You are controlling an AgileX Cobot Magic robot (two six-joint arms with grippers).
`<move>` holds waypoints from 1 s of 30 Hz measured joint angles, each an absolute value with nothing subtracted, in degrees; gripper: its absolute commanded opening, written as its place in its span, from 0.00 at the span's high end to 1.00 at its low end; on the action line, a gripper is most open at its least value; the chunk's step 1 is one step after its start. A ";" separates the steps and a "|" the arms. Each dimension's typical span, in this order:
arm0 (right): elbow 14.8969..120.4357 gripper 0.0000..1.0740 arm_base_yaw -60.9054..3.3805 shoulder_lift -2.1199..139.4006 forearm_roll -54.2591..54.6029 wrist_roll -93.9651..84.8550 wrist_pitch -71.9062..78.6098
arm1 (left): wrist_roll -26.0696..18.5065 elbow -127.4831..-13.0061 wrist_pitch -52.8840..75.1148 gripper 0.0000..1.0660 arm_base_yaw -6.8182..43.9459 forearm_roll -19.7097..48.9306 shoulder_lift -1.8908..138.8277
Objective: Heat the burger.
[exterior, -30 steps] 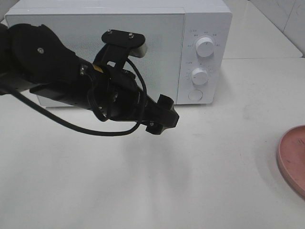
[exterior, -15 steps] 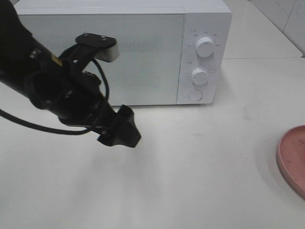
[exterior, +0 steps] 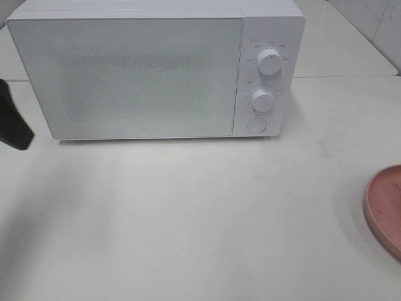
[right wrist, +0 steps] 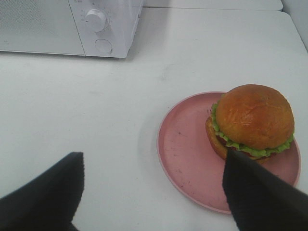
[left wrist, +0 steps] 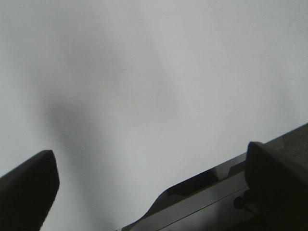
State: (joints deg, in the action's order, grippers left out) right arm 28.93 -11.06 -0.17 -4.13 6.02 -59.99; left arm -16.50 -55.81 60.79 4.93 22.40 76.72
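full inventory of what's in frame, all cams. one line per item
microwave: 1, white, back of the table, door closed
dials: 2, white, one above the other on the microwave's right panel
button: 1, white, round, below the dials
plate: 1, pink, on the table to the right of the microwave, cut by the overhead view's edge
burger: 1, brown bun with green lettuce, on the plate, toward one side
table: 1, white, under everything
left claw: 1, dark, open, holding nothing, over bare table
right claw: 1, black, open, holding nothing, near the plate
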 measured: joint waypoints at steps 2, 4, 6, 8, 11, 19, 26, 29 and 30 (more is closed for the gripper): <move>28.93 0.29 -11.06 -0.17 -4.13 6.02 -59.99 | -15.76 -55.81 61.76 0.03 2.98 21.26 75.46; 28.93 0.29 -11.06 -0.17 -4.13 6.02 -59.99 | -11.75 -55.81 63.88 0.03 -2.81 16.84 70.93; 28.93 0.29 -11.06 -0.17 -4.13 6.02 -59.99 | -10.94 -55.81 64.06 0.03 -3.78 15.93 69.73; 28.93 0.29 -11.06 -0.17 -4.13 6.02 -59.99 | -10.37 -55.81 64.40 0.03 -4.70 14.44 67.49; 28.93 0.29 -11.06 -0.17 -4.13 6.02 -59.99 | -9.17 -55.63 65.55 0.03 -4.87 12.49 64.06; 28.93 0.29 -11.06 -0.17 -4.13 6.19 -59.99 | -7.39 -47.10 65.49 0.03 -4.98 8.82 53.34; 28.93 0.29 -11.06 -0.17 -4.13 6.19 -59.99 | -7.22 -37.24 62.17 0.03 -4.98 8.59 40.85; 28.93 0.29 -11.06 -0.17 -4.13 6.19 -59.99 | -7.22 -35.01 61.42 0.03 -4.98 8.59 37.76; 28.93 0.29 -11.06 -0.17 -4.13 6.19 -59.99 | -7.22 -33.98 61.08 0.03 -4.98 8.59 36.61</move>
